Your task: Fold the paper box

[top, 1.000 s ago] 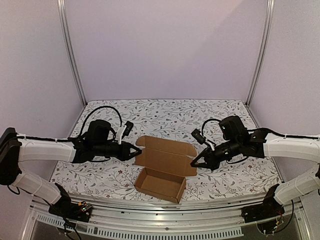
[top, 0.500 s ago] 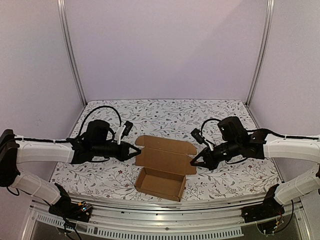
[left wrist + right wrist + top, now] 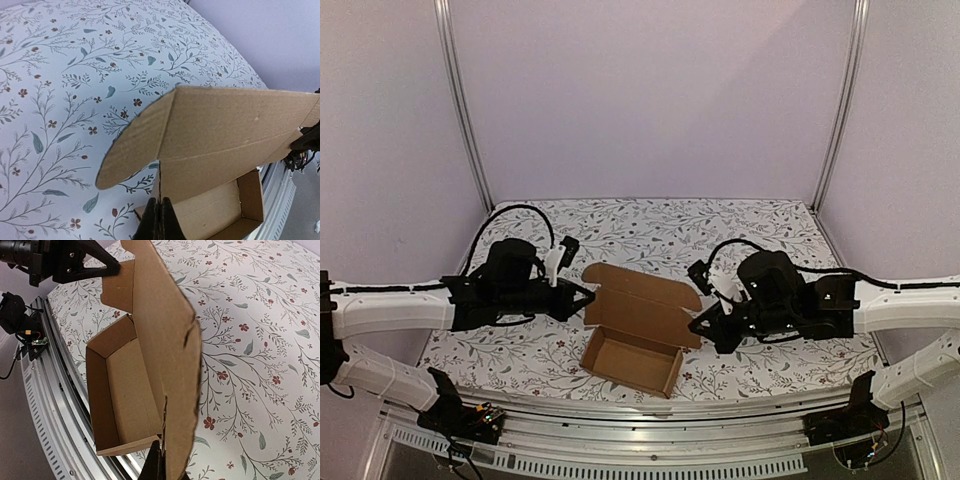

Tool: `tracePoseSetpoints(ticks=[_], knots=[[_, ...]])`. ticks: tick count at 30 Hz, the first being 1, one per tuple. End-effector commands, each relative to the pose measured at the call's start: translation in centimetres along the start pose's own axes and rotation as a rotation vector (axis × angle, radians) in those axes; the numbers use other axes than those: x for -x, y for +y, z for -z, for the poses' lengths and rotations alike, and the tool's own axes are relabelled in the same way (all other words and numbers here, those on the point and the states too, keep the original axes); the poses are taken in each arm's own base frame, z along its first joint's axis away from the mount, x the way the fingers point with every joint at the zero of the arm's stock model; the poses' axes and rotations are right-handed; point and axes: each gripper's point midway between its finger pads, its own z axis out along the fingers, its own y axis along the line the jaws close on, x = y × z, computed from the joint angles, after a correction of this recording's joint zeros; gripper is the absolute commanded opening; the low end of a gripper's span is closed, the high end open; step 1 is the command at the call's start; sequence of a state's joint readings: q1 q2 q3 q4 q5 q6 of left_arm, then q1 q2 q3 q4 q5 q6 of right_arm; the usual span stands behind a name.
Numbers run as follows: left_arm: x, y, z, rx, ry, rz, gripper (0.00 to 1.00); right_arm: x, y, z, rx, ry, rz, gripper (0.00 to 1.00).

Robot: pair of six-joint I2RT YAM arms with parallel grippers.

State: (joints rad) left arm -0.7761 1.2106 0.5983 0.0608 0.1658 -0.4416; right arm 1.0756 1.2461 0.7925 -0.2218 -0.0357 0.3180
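Observation:
The paper box (image 3: 642, 318) is brown cardboard, an open tray near the table's front with its lid flap raised behind it. My left gripper (image 3: 588, 297) is shut on the lid's left end, where the rounded side flap begins. In the left wrist view the flap edge (image 3: 161, 170) runs down between the closed fingers of that gripper (image 3: 159, 201). My right gripper (image 3: 696, 325) is shut on the lid's right end. The right wrist view shows the lid (image 3: 165, 340) edge-on, the tray (image 3: 125, 390) to its left, and the right gripper (image 3: 161, 447) pinching a slit edge.
A floral tablecloth (image 3: 740, 225) covers the table. An aluminium rail (image 3: 650, 420) runs along the near edge just in front of the tray. Metal frame posts (image 3: 460, 100) stand at the back corners against purple walls.
The left gripper has closed on the lid's left end. The right arm has moved slightly left, and the box has shifted slightly left with the lid tipped up.

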Motion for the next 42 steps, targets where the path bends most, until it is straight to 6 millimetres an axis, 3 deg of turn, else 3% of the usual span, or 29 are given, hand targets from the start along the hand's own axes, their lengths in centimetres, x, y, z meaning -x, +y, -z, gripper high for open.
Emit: tracePoseSetpoints(ticks=[1,9,18,27,33,42], knots=[[0.3,0.2,0.5,0.067,-0.011,0.0,0.0,3.1,-1.8,0.3,-0.213,-0.136,-0.047,0.0],[-0.4,0.1,1.0,0.107,-0.005,-0.001,0.0,3.5,-3.2,-1.2,-0.42,-0.186,-0.116,0.0],[-0.2,0.2,0.9,0.169,-0.04,0.02,0.0,4.5,-3.3,-1.5,-0.563,-0.291,-0.183,0.0],[-0.6,0.4,0.4,0.243,-0.046,0.052,0.0,3.4,-3.0,-2.9,-0.647,-0.333,-0.225,0.0],[-1.1,-0.6,-0.3,0.268,-0.044,0.04,0.0,2.5,-3.1,-3.8,-0.691,-0.351,-0.238,0.0],[-2.6,-0.8,-0.4,0.349,-0.047,0.048,0.0,1.8,-2.8,-3.7,-0.757,-0.394,-0.25,0.0]])
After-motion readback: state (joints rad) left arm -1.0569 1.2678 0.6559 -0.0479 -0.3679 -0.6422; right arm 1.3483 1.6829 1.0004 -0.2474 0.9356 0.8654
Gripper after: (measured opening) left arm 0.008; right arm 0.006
